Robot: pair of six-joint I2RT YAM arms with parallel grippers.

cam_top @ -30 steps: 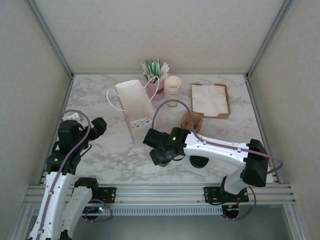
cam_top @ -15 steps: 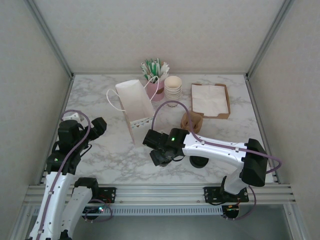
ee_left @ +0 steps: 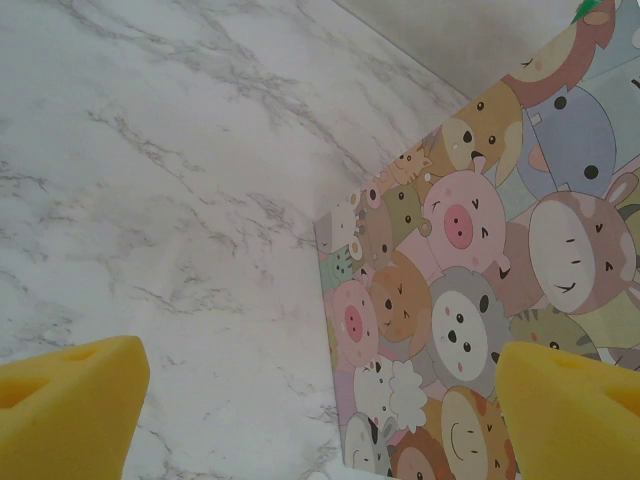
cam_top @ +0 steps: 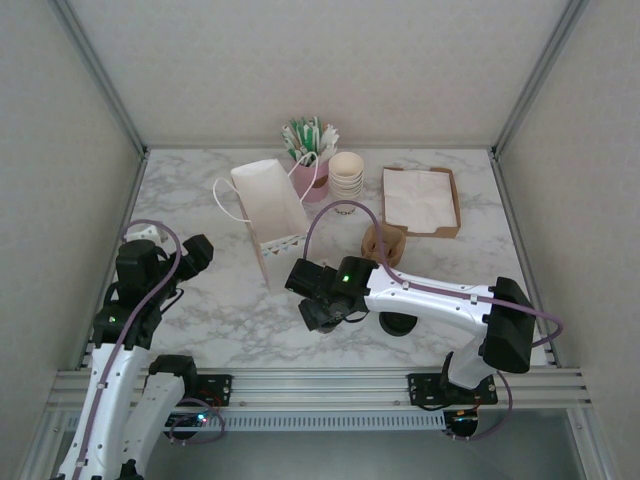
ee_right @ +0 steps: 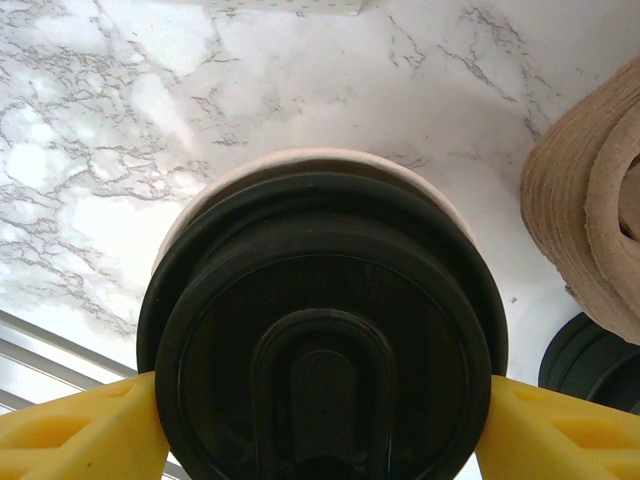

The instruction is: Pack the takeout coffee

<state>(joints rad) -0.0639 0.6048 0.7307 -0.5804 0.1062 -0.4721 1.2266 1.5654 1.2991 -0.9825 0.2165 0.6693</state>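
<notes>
Left end effector [ee_left: 320,410] hangs over the left of the bench [cam_top: 215,305], pads spread wide, nothing between them. It faces the cartoon-animal side of the paper bag [cam_top: 268,205], probably parked to steady or open the bag when needed. The bag sits mid-bench, back from the arms, as the likely drop target. Right end effector [ee_right: 320,425] is just in front of the bag and pinches just a lid over the coffee [ee_right: 322,330] cup. A yellow pad presses each side of the black lid, lid facing up, so the lid looks kept level to fit the cup. Can't tell if the lid touches the cup yet. Brown sleeves [ee_right: 590,190] lie just right of it and a loose lid [ee_right: 592,362] nearer, both untouched. Next call: seat the lid on the cup and let go.
</notes>
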